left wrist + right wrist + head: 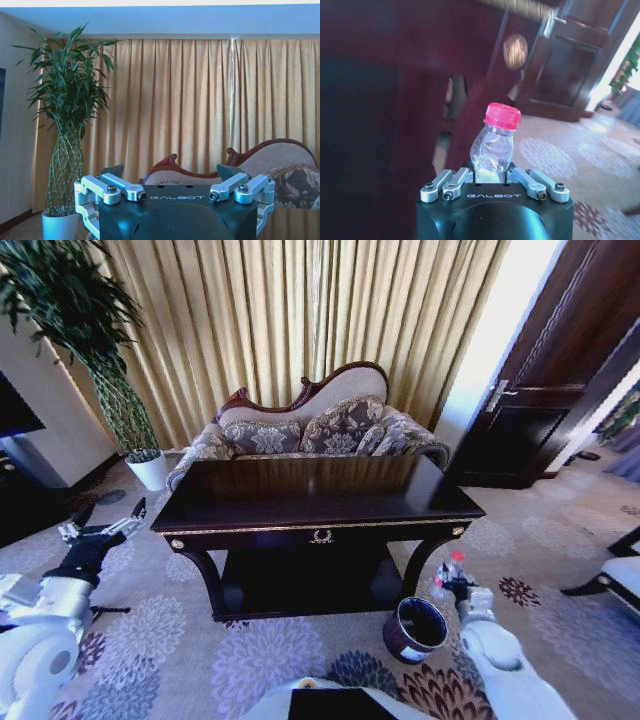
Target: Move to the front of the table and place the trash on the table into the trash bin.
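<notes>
Trash was already in my grip: my right pincer (492,176) was clamped on the clear plastic bottle (493,147), its red cap pointing up and away from the wrist. From my head camera, that right pincer (452,580) hung low at the counter's front right corner, just beside the trash bin (414,629), which stood on the patterned carpet (250,660) near the counter leg. The bottle (454,565) was off to the side of the bin's mouth, not yet over it. The counter (300,502) top looked bare from here; I could make out no papers or wrapper on it.

My left pincer (103,530) was held out wide open to the left of the counter, carrying nothing, aimed toward the potted plant (67,115) and curtains (200,100).

I judged the step in hand to be the drop-off of the bottle. The next move called for shifting the right pincer across until the bottle sat squarely above the bin's opening, then spreading the fingers to release.
</notes>
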{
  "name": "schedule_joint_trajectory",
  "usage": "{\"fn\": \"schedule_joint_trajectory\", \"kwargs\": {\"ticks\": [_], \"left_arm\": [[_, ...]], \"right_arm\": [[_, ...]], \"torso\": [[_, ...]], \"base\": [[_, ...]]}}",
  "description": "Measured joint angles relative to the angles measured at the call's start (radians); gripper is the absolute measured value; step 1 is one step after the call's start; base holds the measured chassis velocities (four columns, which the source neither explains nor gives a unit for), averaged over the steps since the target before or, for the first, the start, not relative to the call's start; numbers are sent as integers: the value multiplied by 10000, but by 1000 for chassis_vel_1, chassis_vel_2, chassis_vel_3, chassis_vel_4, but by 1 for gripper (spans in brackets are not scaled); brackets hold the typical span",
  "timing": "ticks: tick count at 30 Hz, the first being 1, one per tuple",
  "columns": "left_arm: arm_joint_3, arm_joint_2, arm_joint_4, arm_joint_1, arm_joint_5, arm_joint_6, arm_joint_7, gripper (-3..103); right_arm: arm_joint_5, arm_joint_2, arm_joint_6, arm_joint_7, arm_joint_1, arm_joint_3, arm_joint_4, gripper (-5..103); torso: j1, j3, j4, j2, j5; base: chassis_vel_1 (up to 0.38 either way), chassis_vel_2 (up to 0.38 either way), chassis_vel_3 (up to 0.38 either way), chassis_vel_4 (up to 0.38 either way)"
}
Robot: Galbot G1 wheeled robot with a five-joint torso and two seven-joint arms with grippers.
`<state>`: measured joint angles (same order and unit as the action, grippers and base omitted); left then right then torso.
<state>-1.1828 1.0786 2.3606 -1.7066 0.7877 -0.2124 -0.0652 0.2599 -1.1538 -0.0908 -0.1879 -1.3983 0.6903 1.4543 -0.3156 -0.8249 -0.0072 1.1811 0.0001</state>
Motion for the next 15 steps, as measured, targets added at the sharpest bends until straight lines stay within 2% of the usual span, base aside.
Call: {"fn": "schedule_joint_trajectory", "kwargs": {"ticks": [2, 5, 13, 14, 15], "left_arm": [[-34, 0, 5, -41, -12, 24, 0, 100], [-15, 22, 5, -53, -63, 95, -2, 100], [27, 42, 32, -87, -90, 186, -9, 100], [41, 41, 32, -88, -90, 204, -9, 100], [52, 38, 32, -90, -90, 217, -4, 100]], "right_arm": [[-313, -180, 564, -1, 439, -30, -1059, 25], [-431, -376, 1007, -4, 935, -38, -2169, 25], [-856, -582, 1559, -324, 1805, 27, -4013, 25], [-891, -591, 1591, -361, 1832, 27, -4112, 21], [-908, -596, 1604, -379, 1833, 28, -4144, 26]], "torso": [[0, 0, -3, 0, 1], [-1, 0, -3, 0, 2], [0, 0, -2, -1, 0], [0, 0, -3, -1, 1], [0, 0, -3, 0, 0]], "base": [[0, 0, 0, 0], [0, 0, 0, 0], [0, 0, 0, 0], [0, 0, 0, 0], [0, 0, 0, 0]]}}
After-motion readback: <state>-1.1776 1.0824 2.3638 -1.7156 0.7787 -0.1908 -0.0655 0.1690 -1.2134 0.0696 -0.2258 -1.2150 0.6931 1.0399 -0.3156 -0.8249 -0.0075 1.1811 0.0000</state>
